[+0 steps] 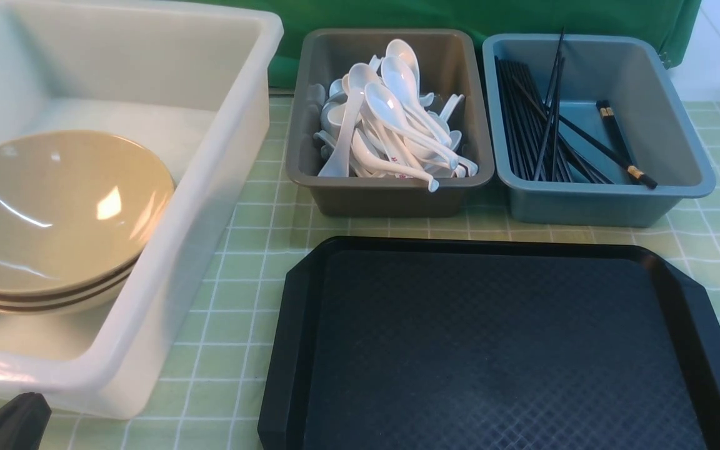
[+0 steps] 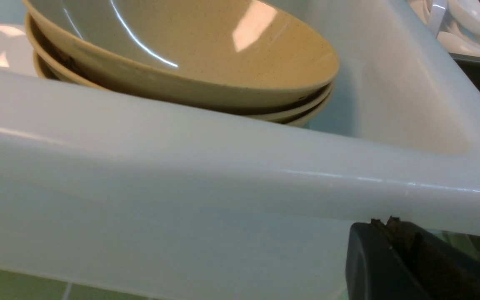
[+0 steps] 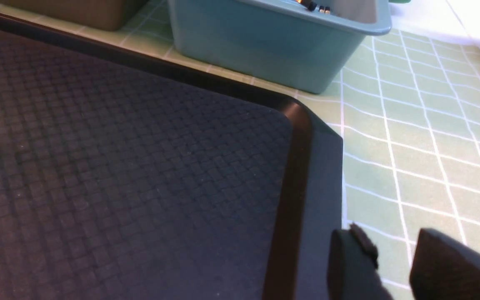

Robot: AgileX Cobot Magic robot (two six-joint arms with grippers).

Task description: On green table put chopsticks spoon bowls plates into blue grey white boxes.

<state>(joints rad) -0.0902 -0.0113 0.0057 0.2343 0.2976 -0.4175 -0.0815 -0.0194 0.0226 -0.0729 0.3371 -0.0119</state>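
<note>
Three tan bowls (image 1: pixel 54 212) lie stacked inside the white box (image 1: pixel 210 206) at the left; the left wrist view shows the stack of bowls (image 2: pixel 190 54) behind the white box's near wall (image 2: pixel 181 166). White spoons (image 1: pixel 391 119) are heaped in the grey box (image 1: pixel 391 194). Black chopsticks (image 1: pixel 541 125) lie in the blue box (image 1: pixel 604 203). Plates are out of view. My left gripper (image 2: pixel 383 223) is shut and empty, low outside the white box's front corner, and shows as a dark tip (image 1: pixel 4 425) in the front view. My right gripper (image 3: pixel 390 233) is open over the tablecloth, beside the tray's right corner.
A black tray (image 1: pixel 491 350) lies in front of the grey and blue boxes with nothing on it; the right wrist view shows the tray's corner (image 3: pixel 306 137) near the blue box (image 3: pixel 265 46). Green checked cloth (image 1: pixel 241 250) covers the table.
</note>
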